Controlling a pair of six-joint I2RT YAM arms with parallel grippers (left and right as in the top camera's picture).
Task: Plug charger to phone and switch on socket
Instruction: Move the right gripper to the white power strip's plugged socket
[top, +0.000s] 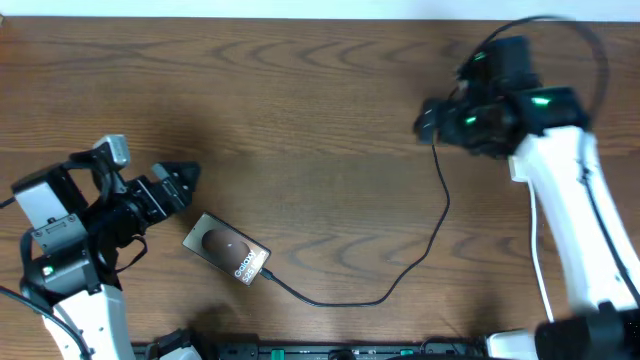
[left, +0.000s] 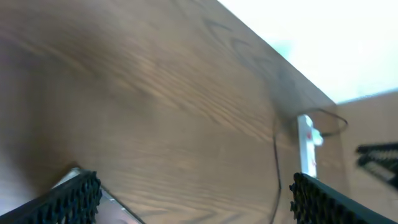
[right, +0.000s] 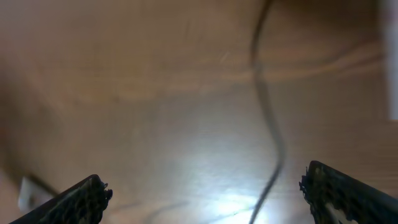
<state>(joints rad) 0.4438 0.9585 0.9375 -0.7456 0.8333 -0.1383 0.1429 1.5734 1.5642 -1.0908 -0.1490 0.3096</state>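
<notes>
My left arm (top: 88, 318), at the lower left of the overhead view, is a white tube topped by a black wrist carrying a pale grey camera block (top: 112, 150). My right arm (top: 565, 210), at the upper right, is the same white; its black wrist is dotted with green lights (top: 541, 100) and looped by a thin black cable (top: 597, 50). At the bottom corners of each wrist view, my fingers (left: 71, 198) are black with a knobbly, studded grip face

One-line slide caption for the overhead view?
Charger cable runs from phone toward right end effector; left end effector open beside phone.
</notes>
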